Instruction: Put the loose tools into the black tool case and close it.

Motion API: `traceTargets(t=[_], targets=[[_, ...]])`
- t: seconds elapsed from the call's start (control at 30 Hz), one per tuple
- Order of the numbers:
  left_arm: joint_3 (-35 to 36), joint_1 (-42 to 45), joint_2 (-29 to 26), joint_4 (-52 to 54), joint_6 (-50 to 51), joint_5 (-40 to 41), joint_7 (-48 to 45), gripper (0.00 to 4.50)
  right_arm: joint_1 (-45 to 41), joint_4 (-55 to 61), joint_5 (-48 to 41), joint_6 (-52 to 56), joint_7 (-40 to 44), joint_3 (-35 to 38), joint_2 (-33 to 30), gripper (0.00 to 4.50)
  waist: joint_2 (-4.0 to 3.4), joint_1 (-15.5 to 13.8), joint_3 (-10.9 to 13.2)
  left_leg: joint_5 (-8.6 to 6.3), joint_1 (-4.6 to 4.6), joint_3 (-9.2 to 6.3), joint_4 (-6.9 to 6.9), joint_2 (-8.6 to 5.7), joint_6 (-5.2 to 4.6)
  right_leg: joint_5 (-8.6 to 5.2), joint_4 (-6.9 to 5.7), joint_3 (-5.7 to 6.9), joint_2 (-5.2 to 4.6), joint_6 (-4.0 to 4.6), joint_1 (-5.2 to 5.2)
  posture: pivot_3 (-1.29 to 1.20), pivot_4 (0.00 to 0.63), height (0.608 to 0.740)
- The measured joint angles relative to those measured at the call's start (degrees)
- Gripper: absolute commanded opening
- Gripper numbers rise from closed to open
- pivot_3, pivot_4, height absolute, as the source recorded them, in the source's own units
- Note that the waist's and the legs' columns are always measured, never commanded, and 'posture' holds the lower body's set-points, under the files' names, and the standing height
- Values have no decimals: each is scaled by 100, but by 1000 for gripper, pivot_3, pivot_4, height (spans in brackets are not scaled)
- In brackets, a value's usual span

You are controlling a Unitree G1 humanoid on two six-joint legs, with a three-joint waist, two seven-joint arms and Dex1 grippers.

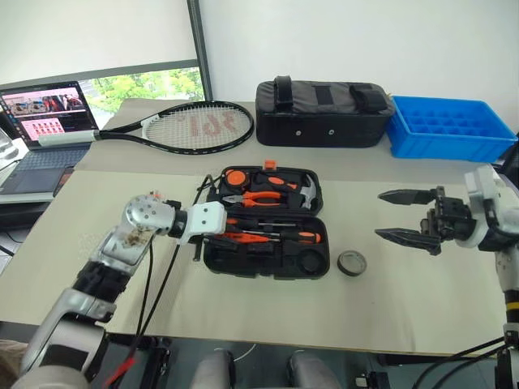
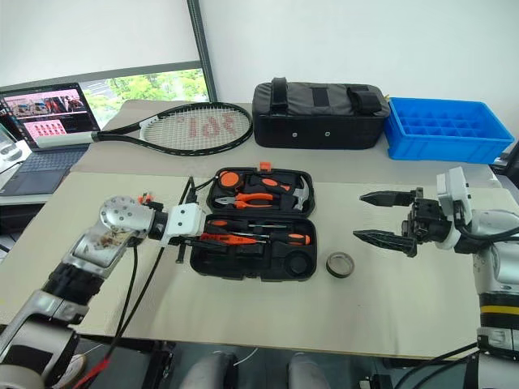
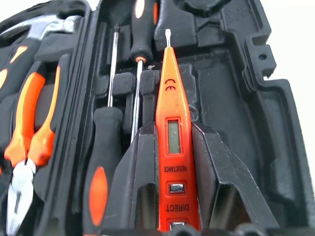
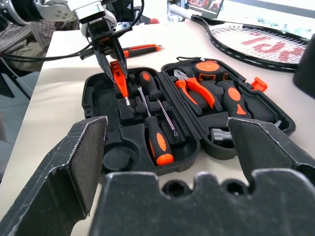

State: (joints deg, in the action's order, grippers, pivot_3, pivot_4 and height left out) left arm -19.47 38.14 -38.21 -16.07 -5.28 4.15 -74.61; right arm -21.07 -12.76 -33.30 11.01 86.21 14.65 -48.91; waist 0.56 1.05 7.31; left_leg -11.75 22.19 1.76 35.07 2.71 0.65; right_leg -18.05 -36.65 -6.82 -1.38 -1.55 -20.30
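The black tool case (image 1: 243, 267) lies open in the middle of the table. Two orange-and-black screwdrivers (image 1: 280, 237) rest in its near half. Pliers (image 1: 258, 197), a hammer and a tape measure fill the far half. My left gripper (image 3: 172, 132) is shut on the slim orange tester screwdriver (image 3: 172, 103) and holds it, tip down, just over the near half's left slots (image 4: 120, 78). The grey tape ring (image 1: 352, 262) lies on the table right of the case. The utility knife (image 4: 140, 49) lies on the table beyond the case's left end. My right gripper (image 1: 381, 215) hangs open right of the case, pointing at it.
A tennis racket (image 1: 190, 126), a black fabric bag (image 1: 324, 109) and a blue plastic tray (image 1: 450, 126) line the back of the table. A laptop (image 1: 45, 121) stands at the far left. Cables hang from my left arm near the case's left edge.
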Motion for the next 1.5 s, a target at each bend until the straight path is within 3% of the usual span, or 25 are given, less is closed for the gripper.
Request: traceTargets(t=[0.2,0.87,0.93,1.2,1.33,1.37,1.5], targets=[[-139,244,170,-639,-314,-324,-126,484,192,235,-164,132,-77,113,-9,4500,0,2,0,-2,1,-1,4,1,-4,0,-2,-2,0,0,0,0,150,708],[-184,237,257,-485,204,-714,40,484,341,392,-177,162,-132,193,-40,4500,-2,7,-2,-2,-10,-2,17,2,-6,-1,-19,-7,5,-2,7,0,150,708],[-181,219,256,-434,284,-703,6,1492,341,392,-177,162,-131,193,-40,4500,-3,7,-2,-2,-10,-2,17,2,-6,-1,-19,-6,6,-2,7,0,150,708],[-121,177,359,-411,332,-689,146,4300,339,387,-176,161,-126,193,-40,4500,-6,17,-4,-3,-7,-2,17,4,-9,-1,-16,-7,7,-2,6,0,150,708],[137,164,443,-361,440,-402,210,4300,337,381,-175,160,-129,193,-40,4500,-4,-9,-3,-3,1,-3,24,4,-9,-1,-16,-5,6,-2,4,0,150,708],[256,164,443,-294,511,-264,193,3734,336,379,-174,156,-131,193,-40,4500,-4,-10,-3,-3,2,-4,24,3,-9,-1,-16,-5,6,-3,4,0,150,708],[752,157,521,264,952,531,62,2336,330,353,-172,133,-135,192,-39,4500,-6,-18,-4,-4,7,-6,24,4,-10,-1,-13,-1,7,-3,2,0,150,708]])
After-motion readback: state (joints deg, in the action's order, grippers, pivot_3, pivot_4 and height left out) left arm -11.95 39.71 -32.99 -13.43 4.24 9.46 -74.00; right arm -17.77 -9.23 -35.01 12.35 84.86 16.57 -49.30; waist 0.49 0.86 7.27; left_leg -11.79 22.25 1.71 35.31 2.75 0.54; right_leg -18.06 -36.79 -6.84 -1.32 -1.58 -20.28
